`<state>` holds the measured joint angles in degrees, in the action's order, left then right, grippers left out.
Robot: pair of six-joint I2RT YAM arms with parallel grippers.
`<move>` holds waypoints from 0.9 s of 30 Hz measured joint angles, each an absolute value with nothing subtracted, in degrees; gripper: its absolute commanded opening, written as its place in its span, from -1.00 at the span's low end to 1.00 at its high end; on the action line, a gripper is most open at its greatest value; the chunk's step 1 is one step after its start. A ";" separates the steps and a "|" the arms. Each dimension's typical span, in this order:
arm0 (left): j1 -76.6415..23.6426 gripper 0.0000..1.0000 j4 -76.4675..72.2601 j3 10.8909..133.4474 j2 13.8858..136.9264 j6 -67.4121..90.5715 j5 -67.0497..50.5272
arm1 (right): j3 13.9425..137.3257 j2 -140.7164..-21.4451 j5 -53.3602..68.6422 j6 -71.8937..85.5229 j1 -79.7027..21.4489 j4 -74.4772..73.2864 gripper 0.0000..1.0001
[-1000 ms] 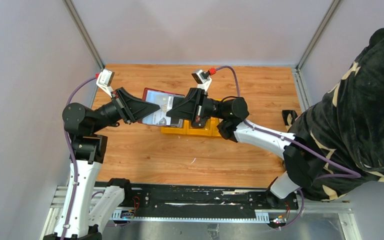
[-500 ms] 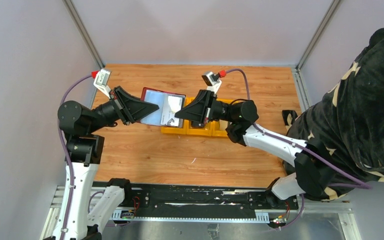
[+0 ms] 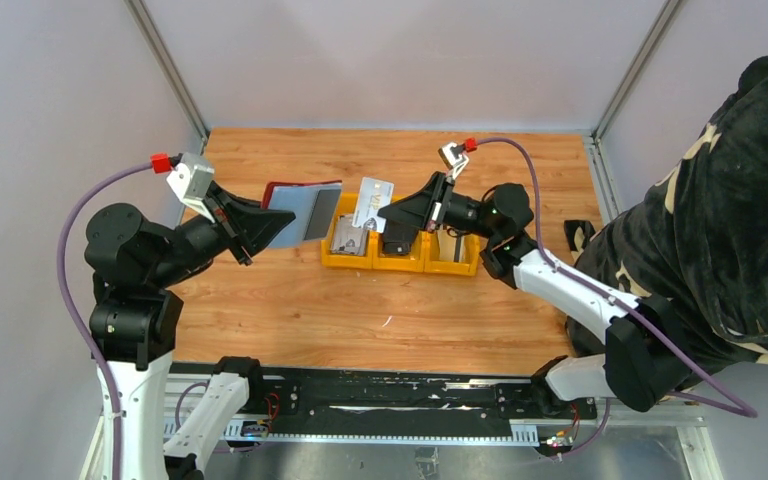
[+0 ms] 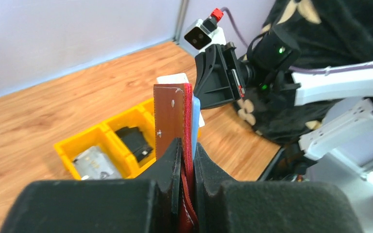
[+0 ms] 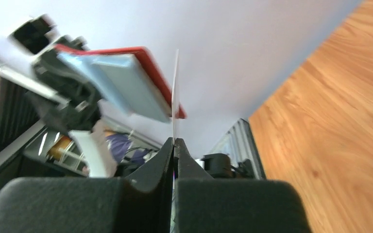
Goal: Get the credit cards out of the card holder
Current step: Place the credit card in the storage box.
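Note:
The dark red card holder [image 3: 298,211] is lifted off the table, and my left gripper [image 3: 265,222] is shut on its left edge. In the left wrist view the card holder [image 4: 174,114] stands edge-on between the fingers of the left gripper [image 4: 187,145]. My right gripper [image 3: 390,212] is shut on a pale credit card [image 3: 372,203], held upright and apart from the holder, over the yellow bin. Seen from the right wrist, that card [image 5: 176,87] is a thin vertical line rising from the right gripper [image 5: 174,141], with the holder's grey-blue lining [image 5: 126,85] behind. Another greyish card [image 3: 348,240] lies in the bin's left compartment.
A yellow three-compartment bin [image 3: 425,262] sits mid-table, with a black object [image 3: 395,243] in its middle compartment. A dark patterned blanket lies heaped close at the right edge. Metal frame posts [image 3: 165,65] and grey walls border the back.
The right gripper has drawn the card out of the holder and moved right and back. The left arm has pulled the holder leftward, so a gap has opened between them.

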<state>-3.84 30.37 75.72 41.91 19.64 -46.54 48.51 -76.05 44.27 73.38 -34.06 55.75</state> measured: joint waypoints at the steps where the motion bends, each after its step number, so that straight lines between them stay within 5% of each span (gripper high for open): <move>1: -3.84 -0.95 32.03 75.83 41.71 17.45 -45.78 | 49.10 -75.99 43.18 71.00 -34.06 50.63 -1.00; 11: -3.84 -0.92 41.08 74.28 39.90 8.21 -44.38 | 68.27 -93.08 29.50 51.90 -35.94 14.87 -1.00; 27: -3.84 -0.92 44.25 74.08 37.43 5.48 -47.97 | 89.34 -119.77 15.35 45.12 -40.84 -5.06 -1.00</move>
<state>-3.84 44.25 74.08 37.43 5.48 -47.97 89.34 -119.77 15.35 45.12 -40.84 -5.06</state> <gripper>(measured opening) 0.110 0.007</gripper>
